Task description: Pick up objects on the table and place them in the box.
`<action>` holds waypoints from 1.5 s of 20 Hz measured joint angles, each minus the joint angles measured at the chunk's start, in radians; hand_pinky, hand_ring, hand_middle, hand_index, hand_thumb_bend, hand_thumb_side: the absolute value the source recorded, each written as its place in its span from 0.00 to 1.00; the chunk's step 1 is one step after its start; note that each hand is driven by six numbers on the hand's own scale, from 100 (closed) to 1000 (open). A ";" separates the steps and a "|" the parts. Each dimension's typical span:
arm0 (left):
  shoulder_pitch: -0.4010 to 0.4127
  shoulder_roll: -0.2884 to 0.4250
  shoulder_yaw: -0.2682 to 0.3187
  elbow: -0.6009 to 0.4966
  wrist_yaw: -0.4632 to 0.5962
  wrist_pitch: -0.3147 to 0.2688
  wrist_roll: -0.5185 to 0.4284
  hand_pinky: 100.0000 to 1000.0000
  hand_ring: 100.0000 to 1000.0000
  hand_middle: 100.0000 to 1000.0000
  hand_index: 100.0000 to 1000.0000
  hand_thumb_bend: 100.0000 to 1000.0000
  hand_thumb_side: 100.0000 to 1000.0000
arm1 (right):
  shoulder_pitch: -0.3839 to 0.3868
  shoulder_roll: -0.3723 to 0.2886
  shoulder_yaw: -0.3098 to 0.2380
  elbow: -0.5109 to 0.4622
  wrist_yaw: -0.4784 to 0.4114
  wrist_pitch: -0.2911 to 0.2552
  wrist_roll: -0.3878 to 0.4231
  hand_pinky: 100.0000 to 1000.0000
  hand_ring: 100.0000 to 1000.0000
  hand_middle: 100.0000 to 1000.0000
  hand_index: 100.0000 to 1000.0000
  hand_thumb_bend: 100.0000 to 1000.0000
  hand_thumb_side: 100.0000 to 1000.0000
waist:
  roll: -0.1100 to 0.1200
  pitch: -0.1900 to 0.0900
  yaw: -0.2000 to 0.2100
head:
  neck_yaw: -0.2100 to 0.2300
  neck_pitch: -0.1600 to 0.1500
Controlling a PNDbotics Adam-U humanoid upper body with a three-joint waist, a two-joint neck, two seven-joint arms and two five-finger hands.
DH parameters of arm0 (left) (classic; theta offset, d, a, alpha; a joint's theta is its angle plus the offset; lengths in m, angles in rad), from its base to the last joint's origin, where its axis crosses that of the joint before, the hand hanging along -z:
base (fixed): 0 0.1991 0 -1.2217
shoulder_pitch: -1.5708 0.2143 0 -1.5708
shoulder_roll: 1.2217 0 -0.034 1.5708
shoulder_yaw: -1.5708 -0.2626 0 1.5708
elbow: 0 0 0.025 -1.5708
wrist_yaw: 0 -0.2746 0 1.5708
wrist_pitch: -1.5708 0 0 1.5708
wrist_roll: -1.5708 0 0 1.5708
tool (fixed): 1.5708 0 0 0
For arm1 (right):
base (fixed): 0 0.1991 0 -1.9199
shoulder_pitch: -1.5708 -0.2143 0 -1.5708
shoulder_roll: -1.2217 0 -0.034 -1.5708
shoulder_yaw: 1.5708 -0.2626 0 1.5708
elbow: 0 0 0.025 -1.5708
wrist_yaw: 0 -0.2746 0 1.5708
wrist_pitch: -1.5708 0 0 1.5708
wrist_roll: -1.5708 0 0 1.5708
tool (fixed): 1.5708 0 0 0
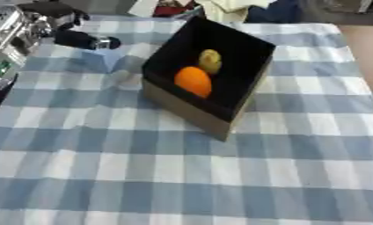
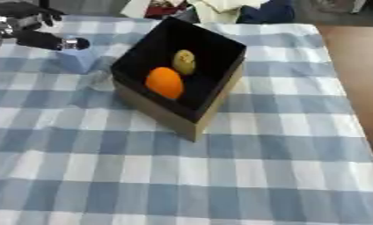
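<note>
Left eye view: robot hand (image 1: 82,39) at upper left, fingers unreadable; orange fruit (image 1: 193,81) in box (image 1: 186,112) looks smooth, rigid; cup it round.

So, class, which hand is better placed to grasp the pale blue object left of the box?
Left. The left hand sits right by the pale blue object beside the box; the right hand is not in view.

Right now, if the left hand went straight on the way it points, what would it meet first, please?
The left hand would probably reach the box at its left rim; depth is unclear.
</note>
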 measured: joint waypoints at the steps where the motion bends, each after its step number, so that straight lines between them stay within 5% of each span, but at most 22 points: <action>1: 0.001 -0.002 0.000 0.006 0.004 0.003 0.001 0.78 0.91 0.86 1.00 0.68 1.00 | 0.000 0.000 -0.001 0.000 0.000 0.000 0.000 0.97 0.95 0.77 0.86 0.00 0.70 | 0.000 0.000 0.001 | 0.000 0.000; 30: -0.057 -0.112 -0.027 0.239 -0.061 0.156 0.188 0.76 0.91 0.85 0.97 0.45 1.00 | 0.013 0.000 -0.003 0.003 -0.001 0.005 0.013 0.97 0.96 0.77 0.86 0.00 0.71 | 0.009 0.015 -0.001 | 0.017 -0.008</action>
